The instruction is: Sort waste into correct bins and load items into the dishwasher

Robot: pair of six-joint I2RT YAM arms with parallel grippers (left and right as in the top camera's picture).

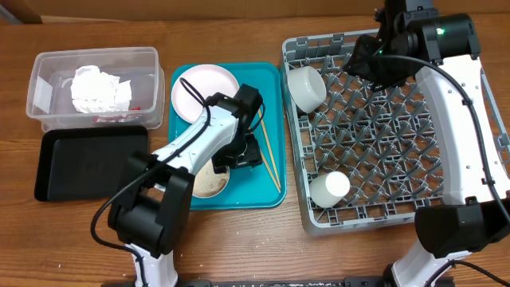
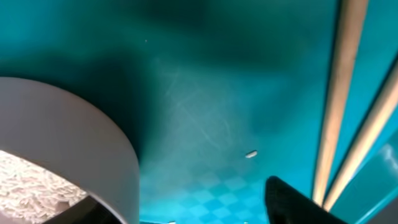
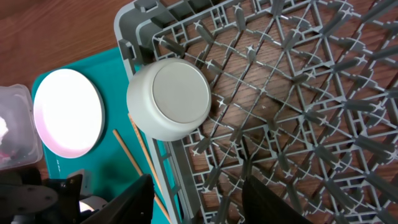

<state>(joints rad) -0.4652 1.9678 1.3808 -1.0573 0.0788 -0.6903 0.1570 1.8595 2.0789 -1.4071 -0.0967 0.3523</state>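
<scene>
The left gripper point(image 1: 245, 151) hangs low over the teal tray point(image 1: 271, 80), its jaws spread wide and holding nothing. In its wrist view two dark fingers show at the bottom edge, with only bare tray floor and one stray rice grain point(image 2: 250, 154) ahead of the right one. Just to the right of that finger lie the chopsticks point(image 1: 269, 159), side by side and flat on the tray. Their long axis runs far to near, slanting a little rightward at the near end. On the gripper's other side, close by, stands the pink bowl point(image 1: 211, 179) with rice in it. If the chopsticks are next, the jaws would likely need to shift right and close across the sticks, not along them, and the left arm is clearly the nearer one. The pale plate point(image 1: 205, 92) sits at the tray's far end. The right gripper point(image 3: 199, 202), part open and empty, hovers over the far left part of the dish rack point(image 1: 374, 207), near a white bowl point(image 1: 307, 86) resting there.
</scene>
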